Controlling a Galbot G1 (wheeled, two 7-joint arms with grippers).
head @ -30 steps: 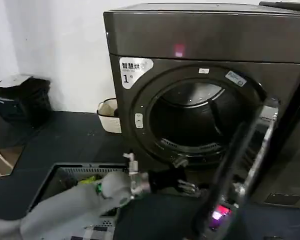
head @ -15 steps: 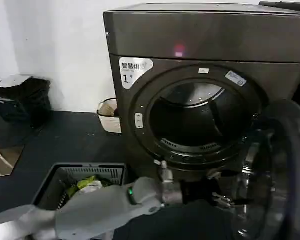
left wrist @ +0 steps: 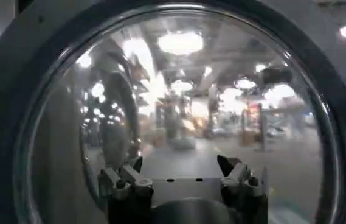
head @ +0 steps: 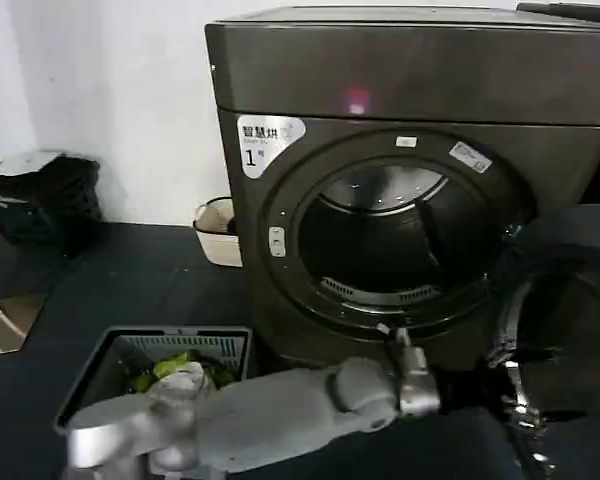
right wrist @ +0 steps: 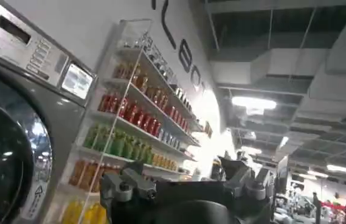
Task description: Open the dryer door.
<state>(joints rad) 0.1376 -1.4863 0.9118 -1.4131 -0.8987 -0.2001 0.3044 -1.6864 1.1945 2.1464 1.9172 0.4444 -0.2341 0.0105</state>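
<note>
From my seat, the left arm has stretched further across than half a second ago; its grey, smooth-shelled forearm now reaches low past the machine's front, and the left gripper (head: pixel 477 392) sits at the inner side of the big round porthole door with its shiny chrome rim and dark tinted glass (head: pixel 560 330); that door has swung wider to the right since then — it stands well clear of the drum opening, hinged at the right side. In the left wrist view the door's glass (left wrist: pixel 179 103) curves like a bowl, glossy and full of ceiling-light reflections, with the left gripper's fingers (left wrist: pixel 121 179) spread wide before it, holding nothing I can make out. The large bronze-grey metallic front-loading dryer (head: pixel 410 80) has a brushed sheen and a white "1" sticker (head: pixel 265 138). The right gripper (right wrist: pixel 185 182) is raised toward a shelf of coloured bottles (right wrist: pixel 130 115); its fingers — I cannot tell.
</note>
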